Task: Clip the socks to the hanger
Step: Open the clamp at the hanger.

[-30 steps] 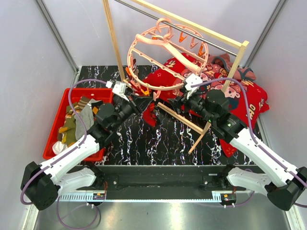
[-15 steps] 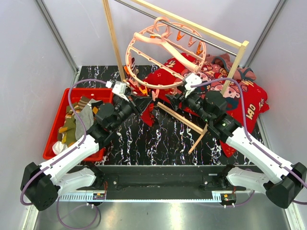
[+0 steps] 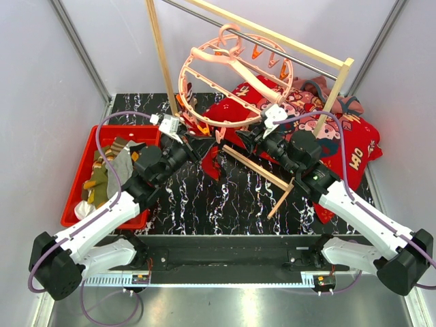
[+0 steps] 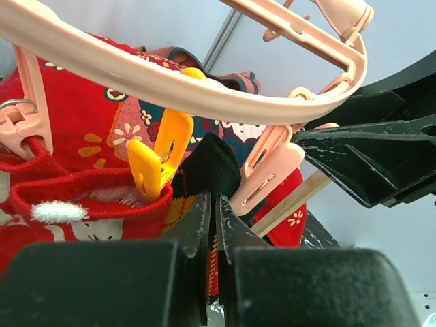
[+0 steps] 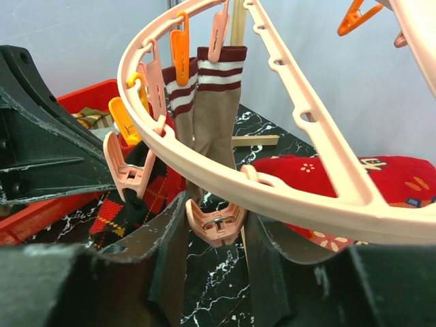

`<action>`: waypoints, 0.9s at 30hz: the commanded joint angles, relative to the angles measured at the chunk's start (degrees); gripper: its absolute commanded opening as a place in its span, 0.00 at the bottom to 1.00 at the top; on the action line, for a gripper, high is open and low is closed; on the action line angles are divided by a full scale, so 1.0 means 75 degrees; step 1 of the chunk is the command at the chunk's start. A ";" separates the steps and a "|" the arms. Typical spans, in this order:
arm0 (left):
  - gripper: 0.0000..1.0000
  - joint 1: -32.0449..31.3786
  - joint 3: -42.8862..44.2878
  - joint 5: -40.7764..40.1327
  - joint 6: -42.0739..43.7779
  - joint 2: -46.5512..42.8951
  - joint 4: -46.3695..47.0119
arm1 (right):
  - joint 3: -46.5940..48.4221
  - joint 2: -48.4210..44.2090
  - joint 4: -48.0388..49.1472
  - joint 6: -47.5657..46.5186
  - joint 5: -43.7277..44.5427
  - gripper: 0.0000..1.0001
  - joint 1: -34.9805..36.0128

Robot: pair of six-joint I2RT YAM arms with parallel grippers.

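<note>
Left gripper (image 4: 213, 208) was clamped shut on the dark argyle sock (image 4: 208, 167), holding it up under the hanger (image 4: 170, 82) rim where the clips dangle. Right gripper (image 5: 216, 235) looked pinched on a pink clip (image 5: 216, 223), I'd guess to spring it open. Two striped socks (image 5: 211, 109) hung clipped nearby.

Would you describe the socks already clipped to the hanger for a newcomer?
Find the big pink ring hanger on the wooden rack. Two brown socks hang side by side from clips on its rim. Only they have white-and-maroon striped cuffs; the dark argyle sock beside them has none.
</note>
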 commanded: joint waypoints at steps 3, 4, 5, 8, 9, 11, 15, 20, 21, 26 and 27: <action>0.03 0.0101 0.0488 0.0120 0.0307 -0.0107 0.0070 | 0.0236 -0.0277 0.0048 0.0260 -0.0408 0.32 -0.0047; 0.02 0.0113 0.0523 0.0108 0.0331 -0.0095 0.0035 | 0.0283 -0.0277 -0.0045 0.0353 -0.0420 0.30 -0.0047; 0.02 0.0148 0.0535 0.0108 0.0354 -0.0084 -0.0035 | 0.0307 -0.0265 -0.0104 0.0412 -0.0432 0.26 -0.0047; 0.03 0.0194 0.0629 0.0027 0.0518 -0.0060 -0.0234 | 0.0447 -0.0230 -0.0315 0.0751 -0.0514 0.18 -0.0047; 0.03 0.0206 0.0710 0.0003 0.0623 -0.0048 -0.0304 | 0.0529 -0.0218 -0.0409 0.0868 -0.0526 0.15 -0.0047; 0.04 0.0276 0.0781 -0.0009 0.0718 -0.0025 -0.0468 | 0.0600 -0.0195 -0.0515 0.1313 -0.0503 0.11 -0.0047; 0.09 0.0312 0.0840 -0.0067 0.0940 -0.0095 -0.0621 | 0.0764 -0.0101 -0.0702 0.2250 -0.0140 0.01 -0.0047; 0.24 0.0324 0.0898 -0.0149 0.1174 -0.0282 -0.0925 | 0.0893 0.0121 -0.0925 0.3294 -0.0010 0.00 -0.0047; 0.31 0.0335 0.0910 -0.0184 0.1221 -0.0387 -0.0984 | 0.0928 0.0191 -0.0983 0.3365 0.0024 0.00 -0.0047; 0.57 0.0335 0.1027 -0.0535 0.1631 -0.0972 -0.1757 | 0.0963 0.0274 -0.1019 0.3658 0.0177 0.00 -0.0047; 0.61 0.0335 0.1074 -0.0757 0.1702 -0.1055 -0.1932 | 0.0963 0.0274 -0.1031 0.3670 0.0212 0.00 -0.0047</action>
